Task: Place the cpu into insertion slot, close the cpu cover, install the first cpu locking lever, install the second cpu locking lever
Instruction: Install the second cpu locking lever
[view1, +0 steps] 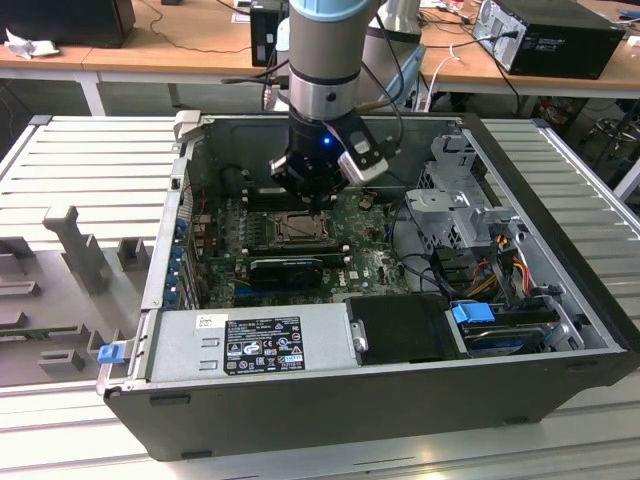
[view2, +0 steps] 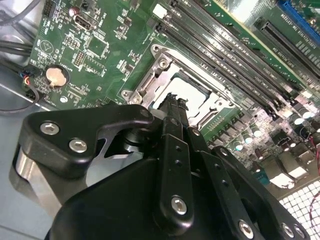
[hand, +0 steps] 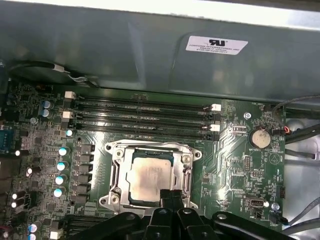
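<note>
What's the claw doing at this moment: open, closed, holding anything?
Claw: closed, fingertips pressed together and holding nothing, poised at the edge of the cpu cover, with the cpu already seated in the insertion slot.

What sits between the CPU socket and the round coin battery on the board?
In the first wrist view, only green motherboard with small soldered parts lies between the metal-rimmed socket holding the silver-grey square cpu and the round coin battery.

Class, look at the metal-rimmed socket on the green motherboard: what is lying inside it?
The cpu lies inside the insertion slot, its pale metal top showing. The gripper covers one edge of it, and the contacts beneath the chip are hidden.
</note>
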